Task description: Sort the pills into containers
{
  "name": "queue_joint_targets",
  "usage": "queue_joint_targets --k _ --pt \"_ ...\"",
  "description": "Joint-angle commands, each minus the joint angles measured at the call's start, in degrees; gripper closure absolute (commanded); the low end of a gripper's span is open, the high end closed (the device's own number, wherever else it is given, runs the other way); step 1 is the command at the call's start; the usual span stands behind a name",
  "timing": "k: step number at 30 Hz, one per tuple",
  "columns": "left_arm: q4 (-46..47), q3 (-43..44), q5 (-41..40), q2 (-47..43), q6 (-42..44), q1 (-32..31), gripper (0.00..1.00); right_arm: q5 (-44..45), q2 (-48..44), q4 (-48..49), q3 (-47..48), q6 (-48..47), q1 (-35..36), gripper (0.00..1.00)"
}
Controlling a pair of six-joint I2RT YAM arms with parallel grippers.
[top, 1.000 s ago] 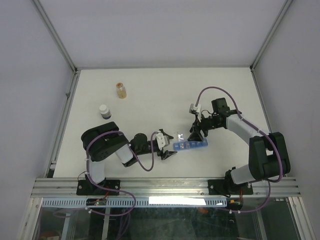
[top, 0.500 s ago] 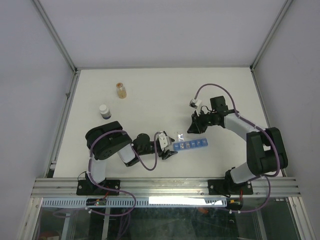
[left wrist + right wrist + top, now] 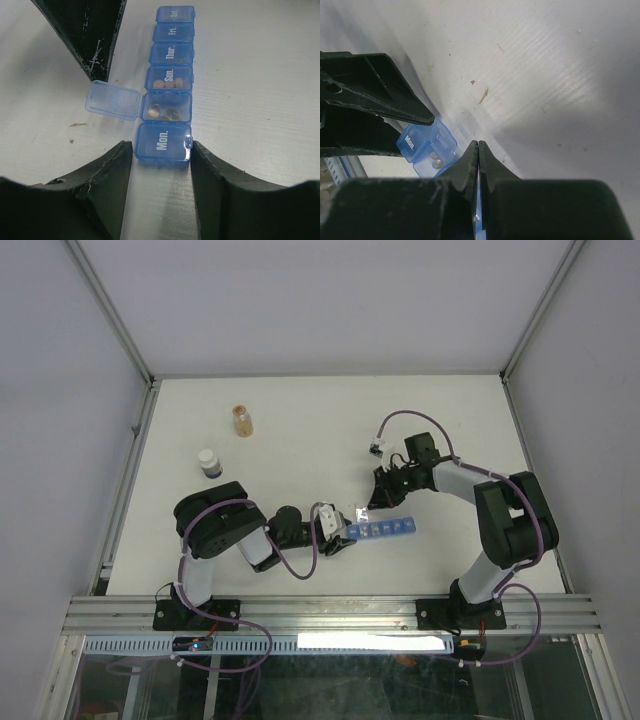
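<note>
The containers are one blue pill-organiser strip [image 3: 385, 530] lying on the white table. In the left wrist view its "Mon." compartment [image 3: 162, 142] sits between the tips of my left gripper [image 3: 161, 146]. The jaws are open and narrow; the right finger touches the latch, and a thin gap shows on the left. The compartment beyond it has its lid [image 3: 112, 100] flipped open, with brown pills [image 3: 165, 113] inside. More pills [image 3: 168, 83] show in the "Sun." compartment. My right gripper [image 3: 478, 143] is shut with nothing in it, hovering just above the strip near the open lid [image 3: 361, 512].
A small amber bottle [image 3: 242, 421] and a white-capped bottle [image 3: 209, 462] stand at the back left of the table. White walls with metal frame rails enclose the table on three sides. Both arms meet at the strip near the front middle.
My right gripper has shut and shifted left toward the open lid. My left gripper's jaws have narrowed around the strip's "Mon." end.
</note>
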Motion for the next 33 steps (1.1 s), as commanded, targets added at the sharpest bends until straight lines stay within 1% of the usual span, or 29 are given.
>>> queue_joint_targets --k 1,5,9,12,16,20,24,27,33 --pt "1.17 1.25 0.16 0.40 -1.09 -0.78 0.50 -1.73 0.81 1.30 2.51 1.76 0.84 0.99" --pt "0.98 1.33 0.13 0.53 -1.18 -0.74 0.51 -4.15 1.54 0.49 2.96 1.69 1.08 0.99" --pt "0.35 1.49 0.12 0.36 -1.35 -0.74 0.55 -9.17 1.22 -1.80 3.72 -0.69 1.17 0.99" --pt "-0.54 1.84 0.08 0.18 -1.46 -0.73 0.61 -12.83 0.62 -6.28 4.92 -5.36 1.26 1.00" --pt "-1.01 2.14 -0.07 0.17 -1.78 -0.73 0.64 -15.50 0.00 -13.69 6.73 -13.53 1.46 1.00" --pt "-1.24 2.35 -0.43 0.19 -2.22 -0.73 0.65 -13.30 -0.38 -20.12 7.85 -21.60 3.21 1.00" --pt "-1.45 2.43 -0.75 0.10 -2.50 -0.73 0.66 -7.60 -0.69 -23.81 8.15 -25.99 5.83 1.00" --pt "-1.68 2.71 -0.80 0.15 -2.68 -0.73 0.66 -4.03 -1.14 -24.51 7.96 -27.03 7.37 1.00" --pt "-2.62 3.20 -0.71 0.11 -2.81 -0.73 0.68 1.12 -3.08 -22.18 7.10 -25.84 8.41 1.00"
